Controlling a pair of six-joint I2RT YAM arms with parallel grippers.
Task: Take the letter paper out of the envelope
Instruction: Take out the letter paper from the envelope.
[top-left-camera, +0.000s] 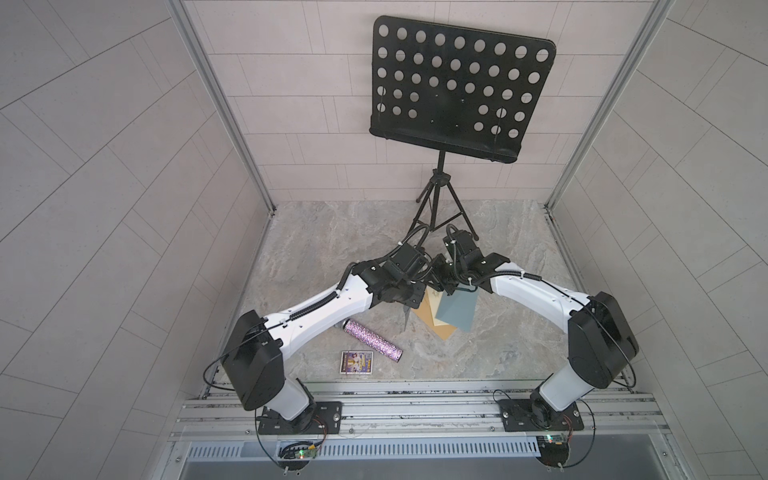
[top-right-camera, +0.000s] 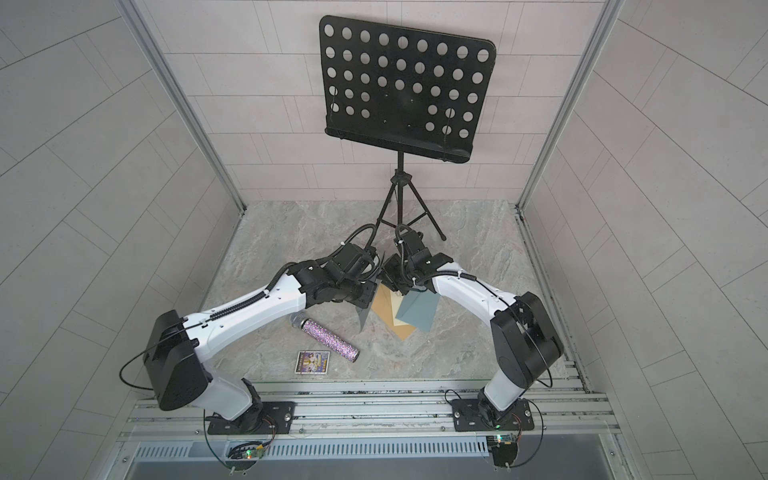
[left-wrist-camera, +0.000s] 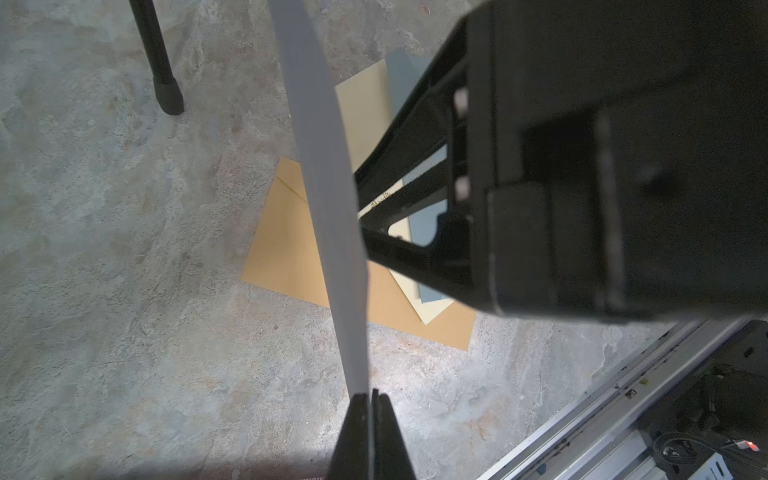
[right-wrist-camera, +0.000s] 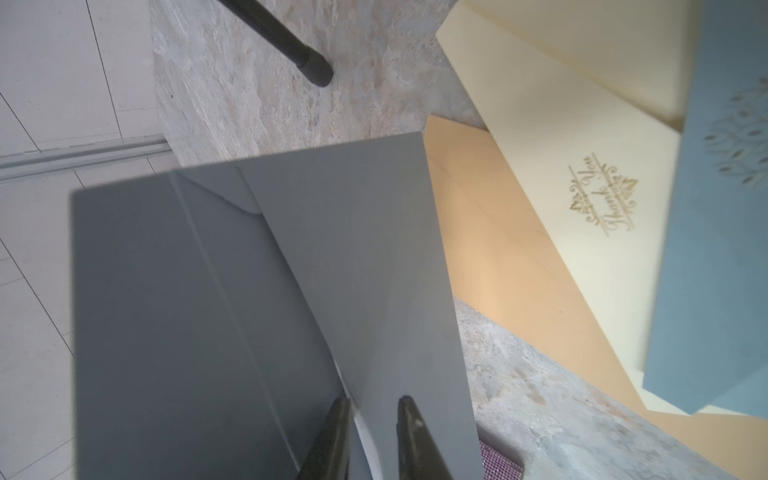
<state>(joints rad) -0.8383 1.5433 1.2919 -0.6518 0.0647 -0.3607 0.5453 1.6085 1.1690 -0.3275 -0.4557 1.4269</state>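
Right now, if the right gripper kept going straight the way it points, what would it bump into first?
Probably the grey envelope, which the left gripper holds up. The right gripper points at its opened flap, a white sliver showing between the tips; how close is hard to judge.

"Thank You" in gold script on the cream card (right-wrist-camera: 540, 137).

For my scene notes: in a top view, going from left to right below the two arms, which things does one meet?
In order: purple glitter tube → grey envelope → tan envelope → blue card. The small picture card overlaps the tube, so I omit it.
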